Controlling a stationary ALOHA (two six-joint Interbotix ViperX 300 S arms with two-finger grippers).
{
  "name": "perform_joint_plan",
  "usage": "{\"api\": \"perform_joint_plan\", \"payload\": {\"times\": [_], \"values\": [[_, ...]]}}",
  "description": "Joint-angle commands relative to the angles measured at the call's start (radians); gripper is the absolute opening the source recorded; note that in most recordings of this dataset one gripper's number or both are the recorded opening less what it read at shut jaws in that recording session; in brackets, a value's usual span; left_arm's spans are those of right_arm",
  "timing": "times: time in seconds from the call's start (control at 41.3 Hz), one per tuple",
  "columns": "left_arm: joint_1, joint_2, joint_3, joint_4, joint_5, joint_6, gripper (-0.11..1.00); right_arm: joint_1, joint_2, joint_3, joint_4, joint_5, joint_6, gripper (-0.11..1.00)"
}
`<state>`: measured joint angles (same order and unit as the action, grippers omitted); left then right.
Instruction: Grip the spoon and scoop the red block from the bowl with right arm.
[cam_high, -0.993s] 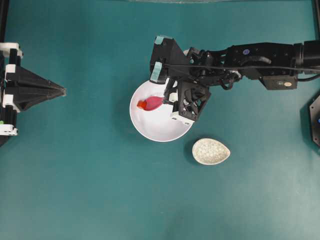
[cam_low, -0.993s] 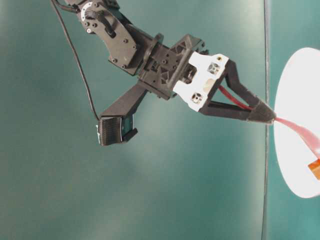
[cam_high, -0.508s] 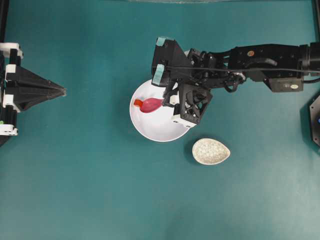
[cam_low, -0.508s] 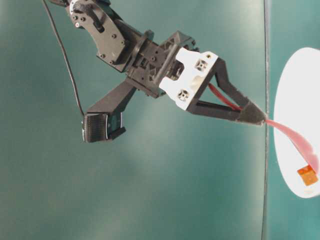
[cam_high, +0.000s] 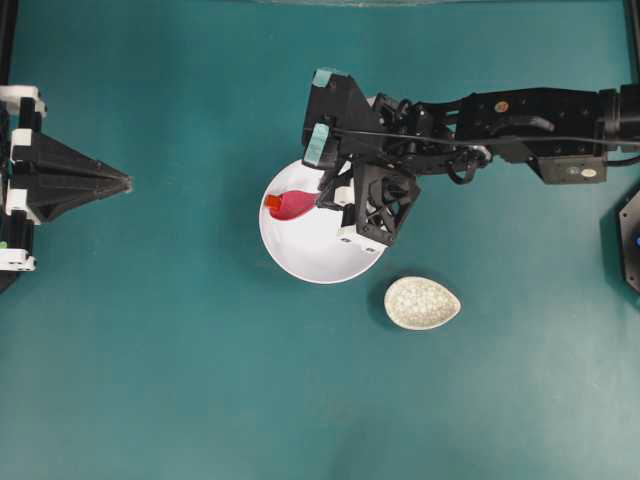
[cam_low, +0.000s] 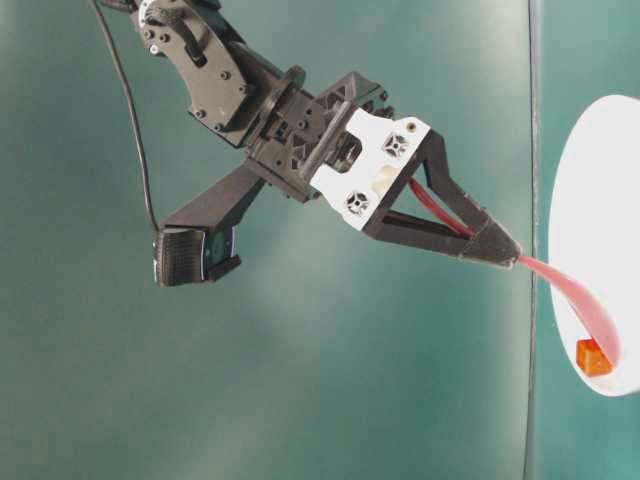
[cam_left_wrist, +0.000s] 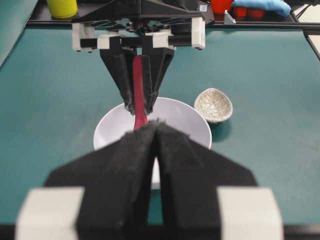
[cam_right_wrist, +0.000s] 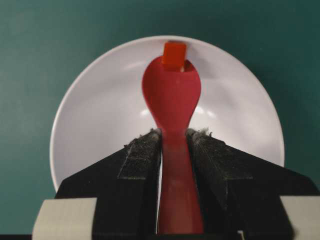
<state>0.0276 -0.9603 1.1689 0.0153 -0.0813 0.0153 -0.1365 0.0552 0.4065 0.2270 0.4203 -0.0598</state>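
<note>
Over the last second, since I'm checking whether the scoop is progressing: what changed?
The spoon, clamped in the right gripper, pushed the red block farther toward the bowl's far wall; the block now sits at the scoop's tip, not inside. The left gripper and speckled dish stayed put.

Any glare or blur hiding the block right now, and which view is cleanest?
Right wrist view is cleanest: red block sharp at the spoon tip. Table-level view overexposes the bowl to flat white, block still visible. Overhead view is evenly lit but the block is tiny. Left wrist view's foreground left hand is blurred.
</note>
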Motion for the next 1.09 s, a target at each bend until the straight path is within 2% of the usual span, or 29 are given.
{"api": "perform_joint_plan", "payload": {"times": [0.0,0.436,0.872,1.065], "values": [[0.003,0.008,-0.011,0.003,-0.009,0.002,0.0,0.002,-0.037,-0.021,0.002,-0.009,0.0,0.25],[0.003,0.008,-0.011,0.003,-0.009,0.002,0.0,0.002,-0.052,0.003,0.003,-0.031,0.005,0.25],[0.003,0.008,-0.011,0.003,-0.009,0.002,0.0,0.017,-0.103,0.081,0.009,-0.146,0.005,0.25],[0.003,0.008,-0.012,0.003,-0.009,0.0,0.0,0.028,-0.141,0.138,0.009,-0.242,0.005,0.25]]}}
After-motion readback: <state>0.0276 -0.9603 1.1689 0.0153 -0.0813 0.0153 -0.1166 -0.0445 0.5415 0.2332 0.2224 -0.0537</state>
